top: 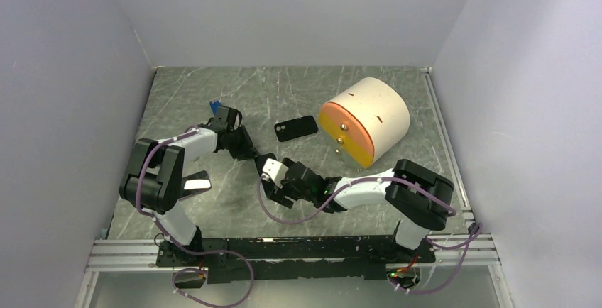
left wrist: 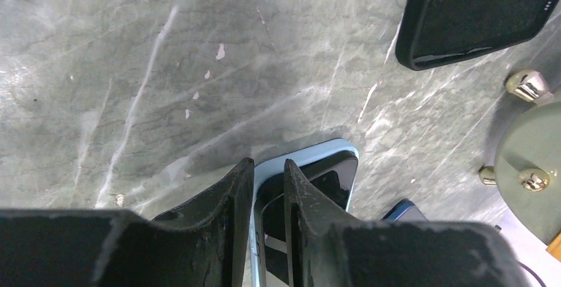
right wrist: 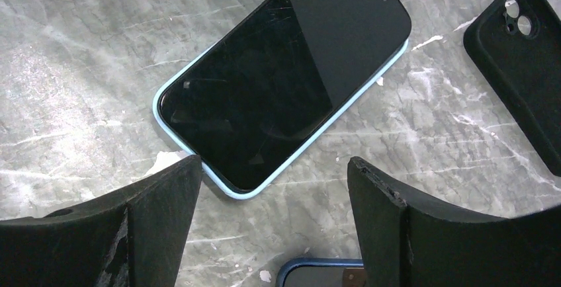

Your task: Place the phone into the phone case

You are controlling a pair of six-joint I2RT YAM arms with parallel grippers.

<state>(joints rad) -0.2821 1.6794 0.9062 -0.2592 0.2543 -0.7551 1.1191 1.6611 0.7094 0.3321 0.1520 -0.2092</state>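
The phone (right wrist: 284, 75), black screen up with a light blue rim, lies on the grey marble table. My left gripper (left wrist: 268, 176) is partly open at one long edge of the phone (left wrist: 324, 168); in the top view it (top: 250, 153) sits left of centre. My right gripper (right wrist: 272, 164) is open, just above the table at the phone's near corner, touching nothing; in the top view it (top: 268, 173) is beside the left one. The black phone case (top: 296, 128) lies open side up, apart from the phone, and shows in both wrist views (left wrist: 476, 16) (right wrist: 522, 62).
A cream cylinder with an orange face and brass knobs (top: 365, 120) lies right of the case; its face shows in the left wrist view (left wrist: 529, 161). A dark-blue-rimmed flat object (right wrist: 317, 274) lies between my right fingers. Grey walls enclose the table.
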